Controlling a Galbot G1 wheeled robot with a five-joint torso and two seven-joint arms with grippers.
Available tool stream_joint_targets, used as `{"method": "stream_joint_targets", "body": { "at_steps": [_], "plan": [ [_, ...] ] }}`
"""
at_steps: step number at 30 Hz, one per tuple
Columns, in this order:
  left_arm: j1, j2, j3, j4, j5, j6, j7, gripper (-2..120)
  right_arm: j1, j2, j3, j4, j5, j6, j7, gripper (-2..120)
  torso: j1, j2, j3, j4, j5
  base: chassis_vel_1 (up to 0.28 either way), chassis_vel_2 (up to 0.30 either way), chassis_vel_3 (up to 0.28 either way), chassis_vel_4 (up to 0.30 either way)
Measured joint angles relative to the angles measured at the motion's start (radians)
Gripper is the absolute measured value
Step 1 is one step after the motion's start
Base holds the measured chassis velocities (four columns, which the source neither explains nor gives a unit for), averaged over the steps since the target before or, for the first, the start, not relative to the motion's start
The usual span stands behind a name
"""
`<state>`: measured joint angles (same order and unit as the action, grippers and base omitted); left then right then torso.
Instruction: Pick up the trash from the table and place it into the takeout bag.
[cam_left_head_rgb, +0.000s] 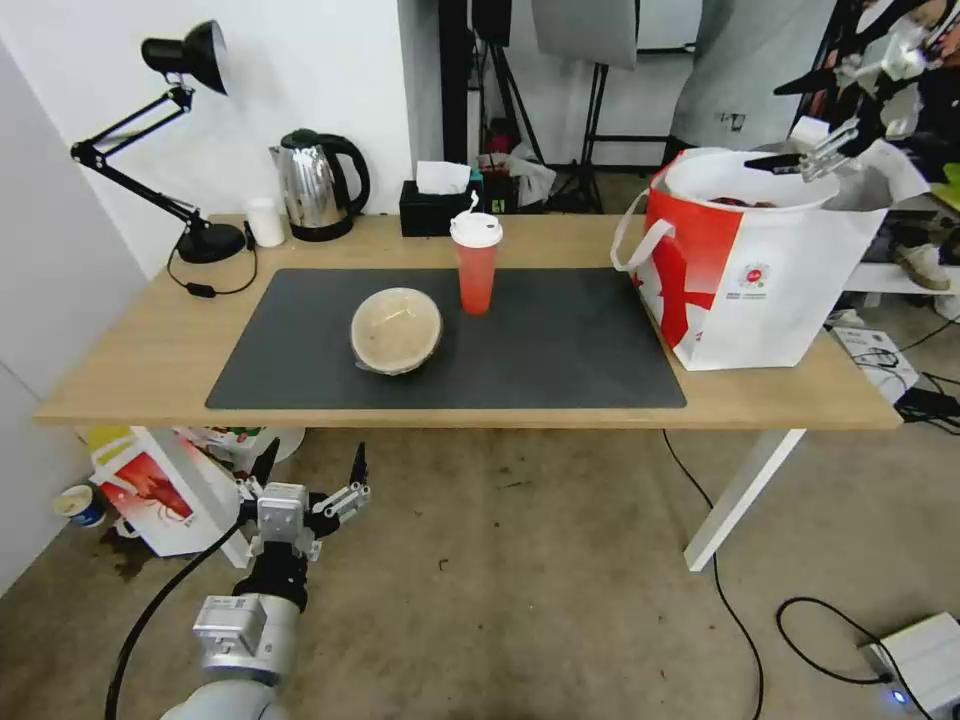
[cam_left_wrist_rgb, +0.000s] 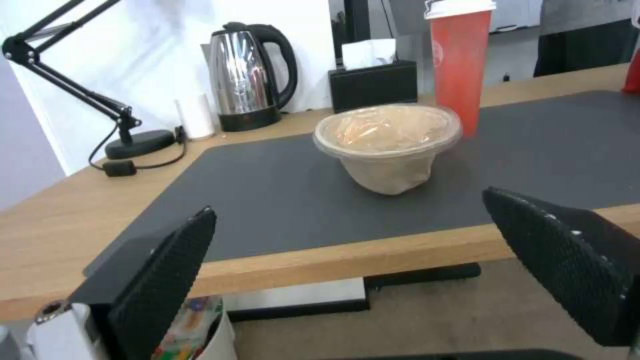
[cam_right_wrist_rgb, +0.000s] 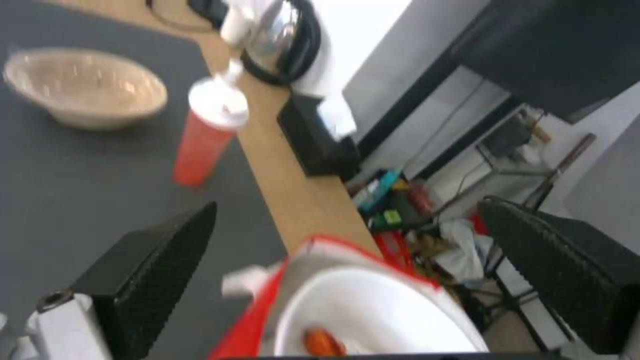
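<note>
On the dark mat of the table (cam_left_head_rgb: 150, 350) lie the tan lidded bowl (cam_left_head_rgb: 395, 330) (cam_left_wrist_rgb: 390, 140) (cam_right_wrist_rgb: 87, 87) and, just behind it to the right, the tall red drink cup (cam_left_head_rgb: 476, 262) (cam_left_wrist_rgb: 460, 60) (cam_right_wrist_rgb: 203, 137). The takeout bag (cam_left_head_rgb: 760, 290) (cam_right_wrist_rgb: 257, 320) stands at the table's right end. The white bowl of crayfish shells (cam_left_head_rgb: 745, 180) (cam_right_wrist_rgb: 380, 310) sits in its mouth. My right gripper (cam_left_head_rgb: 800, 125) (cam_right_wrist_rgb: 348, 205) hovers open just above that bowl, holding nothing. My left gripper (cam_left_head_rgb: 310, 470) (cam_left_wrist_rgb: 348, 202) is open and low, in front of the table's near edge, facing the tan bowl.
At the back of the table stand a black desk lamp (cam_left_head_rgb: 185, 150), a small white cup (cam_left_head_rgb: 265, 220), a steel kettle (cam_left_head_rgb: 315, 185) and a black tissue box (cam_left_head_rgb: 435, 205). A smaller red-and-white bag (cam_left_head_rgb: 150, 490) is on the floor under the left end. Cables and a white box (cam_left_head_rgb: 920, 660) are at floor right.
</note>
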<state>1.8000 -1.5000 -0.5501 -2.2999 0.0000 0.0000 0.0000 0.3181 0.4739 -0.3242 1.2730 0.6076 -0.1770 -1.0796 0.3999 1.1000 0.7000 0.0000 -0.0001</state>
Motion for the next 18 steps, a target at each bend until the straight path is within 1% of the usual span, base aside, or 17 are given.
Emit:
{"method": "stream_joint_targets", "body": {
  "at_steps": [1,2,5,6,9,10,13,14,16,17,18],
  "plan": [
    [0.000,0.000,0.000,0.000,0.000,0.000,0.000,100,0.003,-0.002,-0.003,0.017,0.027,-0.013,0.021,100,0.000,0.000,0.000,-0.0001,0.0000,0.000,0.000,0.000,0.000],
    [0.000,0.000,0.000,0.000,0.000,0.000,0.000,100,0.003,-0.002,-0.003,0.017,0.027,-0.013,0.021,100,0.000,0.000,0.000,-0.0001,0.0000,0.000,0.000,0.000,0.000],
    [0.000,0.000,0.000,0.000,0.000,0.000,0.000,100,-0.009,-0.018,-0.007,0.103,0.186,-0.054,0.171,100,0.000,0.000,0.000,0.0001,-0.0002,0.000,0.000,0.000,0.000],
    [0.000,0.000,0.000,0.000,0.000,0.000,0.000,100,-0.009,-0.018,-0.007,0.103,0.186,-0.054,0.171,100,0.000,0.000,0.000,0.0001,-0.0002,0.000,0.000,0.000,0.000],
    [0.000,0.000,0.000,0.000,0.000,0.000,0.000,100,-0.045,-0.040,0.000,0.199,0.339,-0.095,0.337,100,0.000,0.000,0.000,0.0000,0.0001,0.000,0.000,0.000,0.000],
    [0.000,0.000,0.000,0.000,0.000,0.000,0.000,100,-0.045,-0.040,0.000,0.199,0.339,-0.095,0.337,100,0.000,0.000,0.000,0.0000,0.0001,0.000,0.000,0.000,0.000],
    [0.000,0.000,0.000,0.000,0.000,0.000,0.000,100,-0.101,-0.055,0.016,0.265,0.381,-0.114,0.414,100,0.000,0.000,0.000,0.0000,-0.0001,0.000,0.000,0.000,0.000],
    [0.000,0.000,0.000,0.000,0.000,0.000,0.000,100,-0.101,-0.055,0.016,0.265,0.381,-0.114,0.414,100,0.000,0.000,0.000,0.0000,-0.0001,0.000,0.000,0.000,0.000],
    [0.000,0.000,0.000,0.000,0.000,0.000,0.000,100,-0.170,-0.058,0.049,0.312,0.382,-0.115,0.461,100,0.000,0.000,0.000,-0.0001,0.0004,0.000,0.000,0.000,0.000],
    [0.000,0.000,0.000,0.000,0.000,0.000,0.000,100,-0.170,-0.058,0.049,0.312,0.382,-0.115,0.461,100,0.000,0.000,0.000,-0.0001,0.0004,0.000,0.000,0.000,0.000],
    [0.000,0.000,0.000,0.000,0.000,0.000,0.000,100,-0.207,-0.056,0.071,0.333,0.382,-0.114,0.481,100,0.000,0.000,0.000,-0.0001,0.0003,0.000,0.000,0.000,0.000]
  ]
}}
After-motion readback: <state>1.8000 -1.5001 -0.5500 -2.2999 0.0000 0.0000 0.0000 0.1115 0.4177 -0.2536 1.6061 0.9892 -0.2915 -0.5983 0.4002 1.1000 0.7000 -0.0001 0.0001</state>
